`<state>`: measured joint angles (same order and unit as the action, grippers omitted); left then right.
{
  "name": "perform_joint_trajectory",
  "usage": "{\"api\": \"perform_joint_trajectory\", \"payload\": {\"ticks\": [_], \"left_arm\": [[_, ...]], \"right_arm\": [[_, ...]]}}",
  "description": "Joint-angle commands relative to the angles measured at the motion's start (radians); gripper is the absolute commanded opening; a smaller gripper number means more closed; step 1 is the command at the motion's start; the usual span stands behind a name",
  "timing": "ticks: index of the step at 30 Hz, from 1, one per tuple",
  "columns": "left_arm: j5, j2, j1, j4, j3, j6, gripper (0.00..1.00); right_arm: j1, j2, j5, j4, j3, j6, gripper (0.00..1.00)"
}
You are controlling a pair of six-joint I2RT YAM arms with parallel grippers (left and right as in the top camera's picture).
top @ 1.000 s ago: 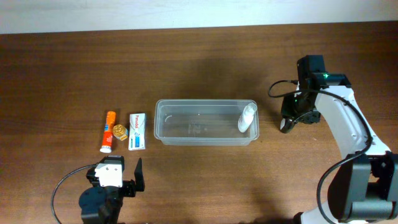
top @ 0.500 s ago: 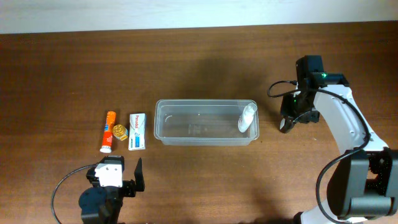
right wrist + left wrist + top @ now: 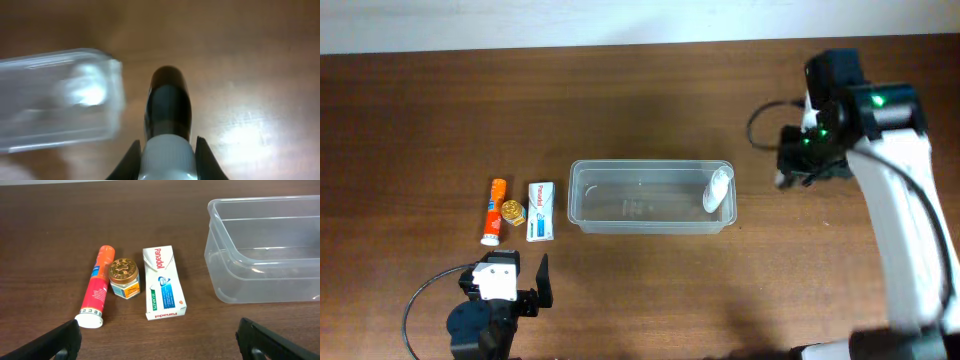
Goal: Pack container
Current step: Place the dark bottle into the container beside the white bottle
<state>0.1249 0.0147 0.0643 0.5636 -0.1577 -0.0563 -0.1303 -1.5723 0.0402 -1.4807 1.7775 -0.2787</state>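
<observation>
Raised right gripper [image 3: 792,170] off the tabletop [image 3: 640,90] toward 2 o'clock since the earlier frame. Could tell, through blur, that its fingers were pinching. Held left gripper [image 3: 157,330] at 7 o'clock, fingers spread wide. Read "Panadol" on one white-and-blue box [image 3: 164,284]. Counted one orange tube [image 3: 96,289], one gold-lidded jar [image 3: 123,277] and one white bottle [image 3: 717,189]. Found one clear, rimmed, round-cornered container [image 3: 650,163] at centre, bottle at its 3 o'clock end.

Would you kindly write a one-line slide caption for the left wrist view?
Orange tube, gold-lidded jar and Panadol box lie in a row beside the clear container.
</observation>
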Motion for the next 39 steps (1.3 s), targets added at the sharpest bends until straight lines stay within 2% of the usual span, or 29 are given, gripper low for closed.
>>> {"api": "perform_joint_trajectory", "payload": {"ticks": [1, 8, 13, 23, 30, 32, 35, 39], "left_arm": [[0.017, -0.009, 0.004, -0.003, 0.006, -0.011, 1.0], [0.018, -0.009, 0.004, -0.003, 0.006, -0.012, 1.0], [0.018, -0.009, 0.004, -0.003, 0.006, -0.012, 1.0], [0.017, -0.009, 0.004, -0.003, 0.006, -0.012, 1.0], [0.018, -0.009, 0.004, -0.003, 0.006, -0.012, 1.0], [0.017, -0.009, 0.004, -0.003, 0.006, -0.012, 1.0], [0.018, -0.009, 0.004, -0.003, 0.006, -0.012, 1.0], [0.017, -0.009, 0.004, -0.003, 0.006, -0.012, 1.0]], "right_arm": [[-0.116, 0.078, -0.003, -0.011, 0.056, -0.057, 0.06], [-0.328, 0.044, -0.006, 0.027, 0.014, -0.158, 0.05], [-0.414, -0.058, -0.002, 0.16, -0.081, -0.169, 0.05], [-0.346, -0.296, 0.05, 0.291, -0.14, -0.164, 0.05], [-0.324, -0.366, 0.02, 0.312, -0.141, -0.148, 0.06], [-0.327, -0.367, 0.013, 0.322, -0.142, -0.145, 0.13], [-0.328, -0.367, 0.01, 0.326, -0.141, -0.145, 0.28], [-0.327, -0.348, -0.03, 0.322, -0.123, -0.145, 0.36]]}}
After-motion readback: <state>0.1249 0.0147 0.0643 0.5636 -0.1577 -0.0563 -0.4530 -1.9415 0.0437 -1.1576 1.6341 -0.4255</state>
